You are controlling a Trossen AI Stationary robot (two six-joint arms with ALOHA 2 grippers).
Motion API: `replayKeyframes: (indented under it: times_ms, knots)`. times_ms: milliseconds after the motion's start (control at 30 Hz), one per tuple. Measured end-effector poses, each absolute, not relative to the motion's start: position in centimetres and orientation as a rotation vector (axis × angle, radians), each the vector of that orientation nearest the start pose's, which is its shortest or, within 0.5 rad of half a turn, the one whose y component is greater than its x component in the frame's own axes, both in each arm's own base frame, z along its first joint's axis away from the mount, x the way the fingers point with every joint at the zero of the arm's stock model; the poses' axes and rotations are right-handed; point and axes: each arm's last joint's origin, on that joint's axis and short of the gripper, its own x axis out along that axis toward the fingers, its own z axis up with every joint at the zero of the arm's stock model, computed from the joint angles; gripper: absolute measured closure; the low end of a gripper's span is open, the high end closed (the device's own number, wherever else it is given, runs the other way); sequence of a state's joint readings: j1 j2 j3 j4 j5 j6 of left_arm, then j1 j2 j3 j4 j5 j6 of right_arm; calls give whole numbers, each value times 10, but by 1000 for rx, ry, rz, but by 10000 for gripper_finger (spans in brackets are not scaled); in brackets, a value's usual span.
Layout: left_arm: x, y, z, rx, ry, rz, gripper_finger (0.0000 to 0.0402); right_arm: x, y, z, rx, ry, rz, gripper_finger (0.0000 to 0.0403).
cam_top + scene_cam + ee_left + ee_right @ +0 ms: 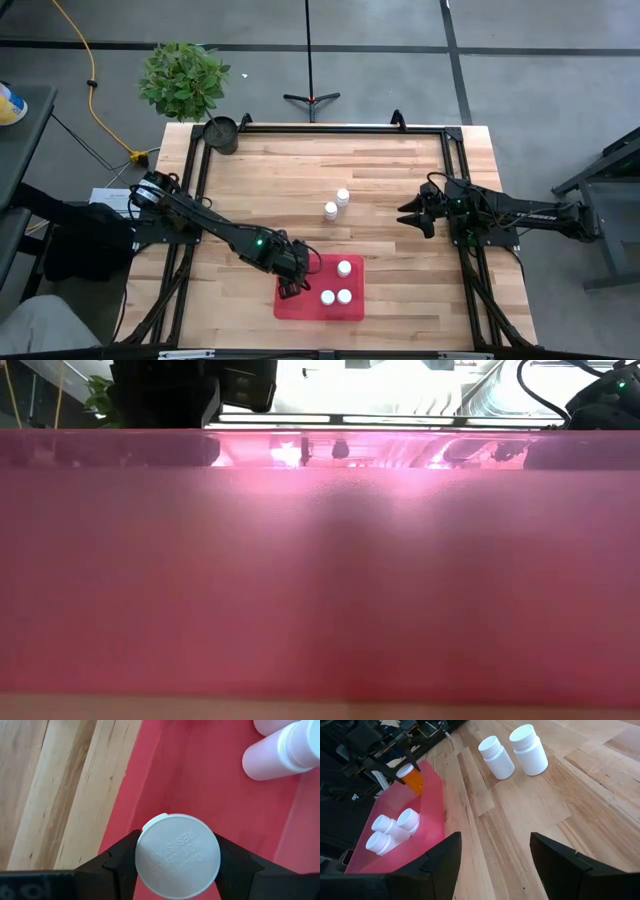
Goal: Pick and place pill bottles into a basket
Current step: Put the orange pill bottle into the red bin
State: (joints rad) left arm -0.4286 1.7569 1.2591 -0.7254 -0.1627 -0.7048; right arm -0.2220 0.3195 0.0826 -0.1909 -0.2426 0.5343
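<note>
The red basket [300, 306] lies at the table's near edge; its wall [320, 560] fills the low view. Three white pill bottles [344, 267] [327, 297] [345, 296] stand in it, and they also show in the right wrist view [395, 831]. My left gripper [293, 280] is over the basket's left part, shut on an amber bottle with a white cap [412, 779]. Two white bottles [342, 197] [330, 210] stand upright on the wood at mid-table. My right gripper [415, 215] [495, 865] is open and empty to their right. My left gripper pinches the amber bottle's round white cap [177, 849] between its two fingers [120, 862], one on each side of the cap's rim. The fingers come from above, pointing down. The bottle stands upright below them over the basket's floor [200, 780]; whether its base touches the floor is hidden.
A small dark round pot [221, 133] and a green plant [183, 78] stand at the table's far left corner. A black frame [330, 130] runs along the far and side edges. Bare wood [400, 260] lies between the basket and my right gripper.
</note>
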Motion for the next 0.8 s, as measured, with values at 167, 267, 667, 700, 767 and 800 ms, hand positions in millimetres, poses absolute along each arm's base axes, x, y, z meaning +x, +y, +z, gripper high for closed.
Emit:
replayKeyframes:
  times_ms: [167,267,667,700,767,800]
  knots:
    - [316,-141,205,-260,1186,194,163,108,-17,147,623,414,-92,176]
    - [317,-141,202,-257,1189,199,163,108,-17,147,622,414,-91,176]
    - [322,-144,189,-258,1221,195,163,108,-17,148,622,413,-88,176]
    - [323,-144,189,-260,1220,193,163,108,-17,148,622,411,-87,176]
    - [323,-144,189,-261,1218,192,163,108,-17,148,621,410,-86,176]
    - [323,-144,189,-260,1220,193,163,108,-17,148,621,411,-86,176]
